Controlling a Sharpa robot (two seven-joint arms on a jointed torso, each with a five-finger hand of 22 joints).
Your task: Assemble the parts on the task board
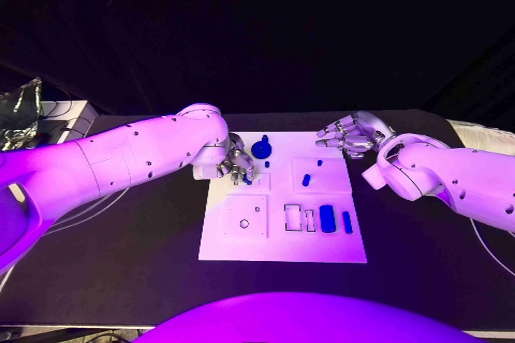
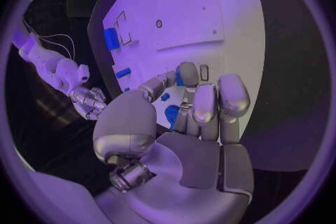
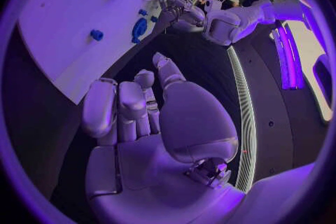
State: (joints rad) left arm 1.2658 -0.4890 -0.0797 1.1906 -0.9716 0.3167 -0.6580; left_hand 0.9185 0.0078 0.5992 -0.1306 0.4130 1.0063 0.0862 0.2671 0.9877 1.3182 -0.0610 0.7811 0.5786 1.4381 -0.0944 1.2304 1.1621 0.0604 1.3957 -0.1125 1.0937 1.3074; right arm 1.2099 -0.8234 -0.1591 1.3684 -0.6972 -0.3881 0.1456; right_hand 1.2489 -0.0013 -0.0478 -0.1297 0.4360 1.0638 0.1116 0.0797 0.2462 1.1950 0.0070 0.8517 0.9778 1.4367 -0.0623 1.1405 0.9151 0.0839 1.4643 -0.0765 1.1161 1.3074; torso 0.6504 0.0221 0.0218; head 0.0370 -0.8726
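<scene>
Locate the task board (image 1: 322,246) as the reference for every position below.

1. Find the left hand (image 1: 234,164) over the board's far left quarter, fingertips lowered toward the surface. Note a small blue piece (image 1: 247,179) right at those fingertips. Treat the piece as held: in the left wrist view, see the thumb and index fingertip closed on the blue piece between them.
2. Find the right hand (image 1: 345,138) just off the board's far right corner. Read it as unloaded: see the fingers loosely bent and parted in the right wrist view, with nothing in the palm.
3. Check the remaining parts: a round blue part (image 1: 261,148) on the board's far edge beside the left hand, a short peg (image 1: 306,180) in the far right panel, a blue block (image 1: 327,219) and a slim bar (image 1: 347,222) on the near right, just beside 2 outlined recesses (image 1: 292,216).

Judge the current step as an early one, worked by the left hand at the far left panel; count 4 parts as apparently unseated.

For the next move, confirm the left-hand hold first, then align the piece squarely over its seat before pressing down.
</scene>
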